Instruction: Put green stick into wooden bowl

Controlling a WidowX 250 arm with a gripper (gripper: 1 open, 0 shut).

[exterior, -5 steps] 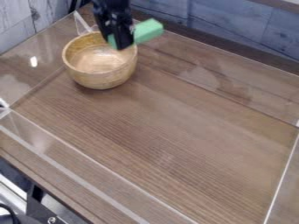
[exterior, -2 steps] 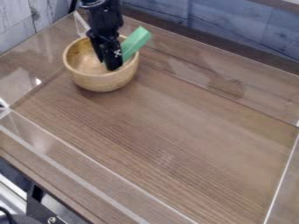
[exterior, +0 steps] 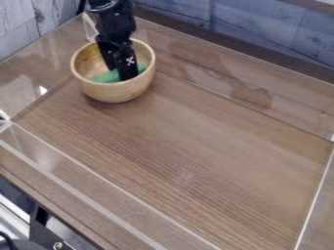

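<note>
The wooden bowl (exterior: 94, 94) stands at the far left of the table, round and light tan. The green stick (exterior: 101, 72) lies low inside it, with green showing on both sides of my black fingers. My gripper (exterior: 120, 66) points straight down into the bowl, right over the stick. Its jaws look open, and the stick no longer hangs from them. The fingers hide the middle of the stick.
The brown wooden tabletop (exterior: 196, 146) is ringed by low clear walls (exterior: 39, 98). A grey-blue wall (exterior: 261, 24) runs along the back. Dark hardware (exterior: 26, 229) sits past the front left corner.
The gripper came down and left into the bowl. The green stick, held tilted up at the gripper's right before, now lies flat in the bowl bottom, let go.
</note>
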